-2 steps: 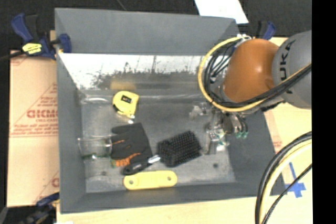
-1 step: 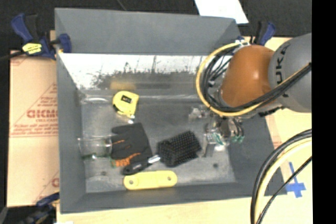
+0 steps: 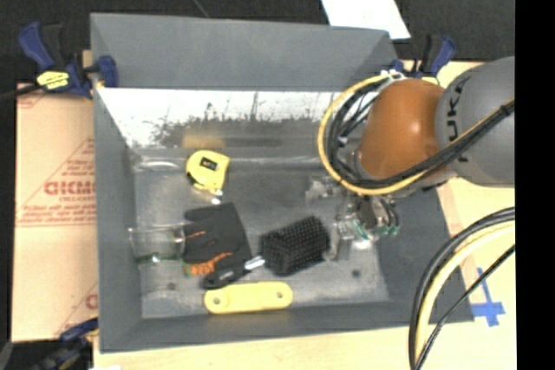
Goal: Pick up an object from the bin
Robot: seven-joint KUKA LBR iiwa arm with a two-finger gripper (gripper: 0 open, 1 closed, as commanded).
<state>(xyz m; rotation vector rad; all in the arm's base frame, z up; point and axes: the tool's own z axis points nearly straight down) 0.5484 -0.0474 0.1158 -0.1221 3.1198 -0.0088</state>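
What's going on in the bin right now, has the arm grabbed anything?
The arm reaches in from the right, and its gripper is down near the floor of the bin, at the right end of a black bristly brush. Whether it has hold of the brush can't be seen. The brush lies on the floor. To its left lie a black and orange glove, a yellow tape measure, a flat yellow bar and a clear cup.

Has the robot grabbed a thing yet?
Not yet. The tape measure, glove, yellow bar and brush all lie in the bin. The end effector is down low, just right of the brush, with nothing seen in it. Grabbing and lifting are left.
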